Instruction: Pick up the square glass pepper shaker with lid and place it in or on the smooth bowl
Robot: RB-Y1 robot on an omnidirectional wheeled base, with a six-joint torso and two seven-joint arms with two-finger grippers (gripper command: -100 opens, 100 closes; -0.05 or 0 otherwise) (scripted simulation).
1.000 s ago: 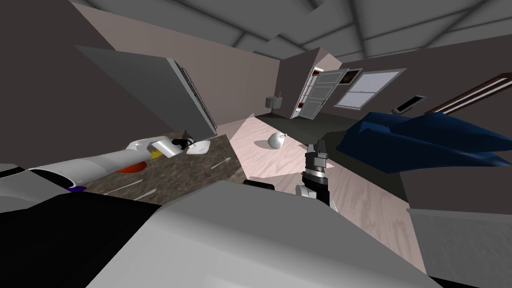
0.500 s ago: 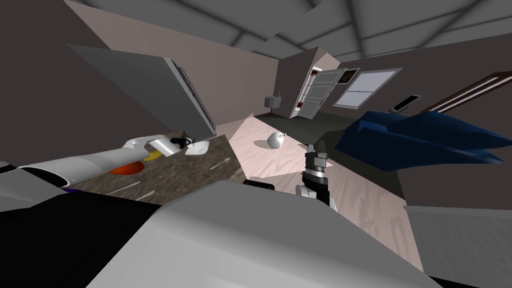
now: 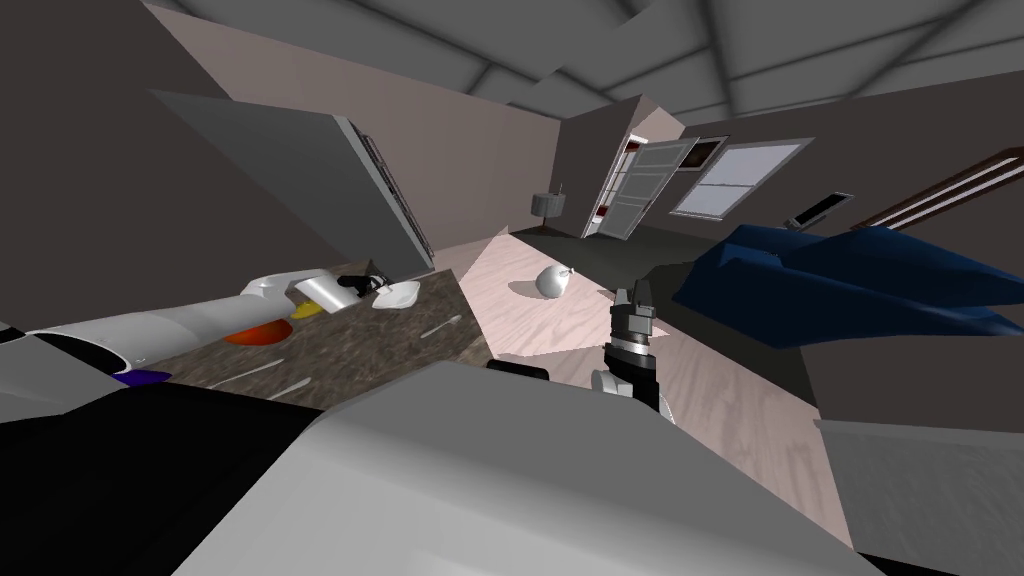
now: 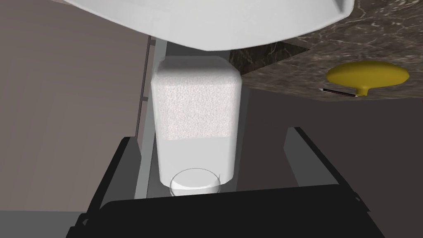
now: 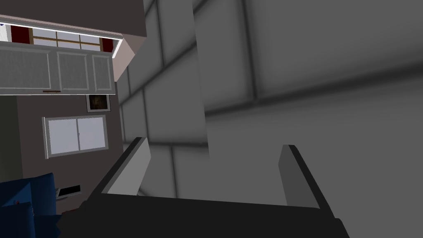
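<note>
left arm is stretched out low over the dark marbled counter (image 3: 380, 345), and its claw (image 4: 217, 136) is right up at the white bowl (image 4: 215, 20). the two fingers (image 4: 307, 155) stand apart. the pepper shaker (image 4: 196, 111) sits in the gap between them, a white, square-sided block with rounded corners. its round lid points back toward the claw's dark body. it lies close along one finger, with a clear gap to the other; whether it touches the near one, i cannot tell. the shaker's far end is in plain view just short of the bowl's smooth rim, with a small gap between the two there.

off to the side on the counter there's a yellow, flattened round thing (image 4: 367, 75) with a short stub, well apart from the shaker. further back along the arm, an orange-red thing (image 3: 255, 335) lies on the counter too.

right arm is out of it: its claw (image 3: 634, 297) hangs over the pale wood floor (image 3: 560, 330), just past the counter's edge, fingers spread wide with nothing between them.
</note>
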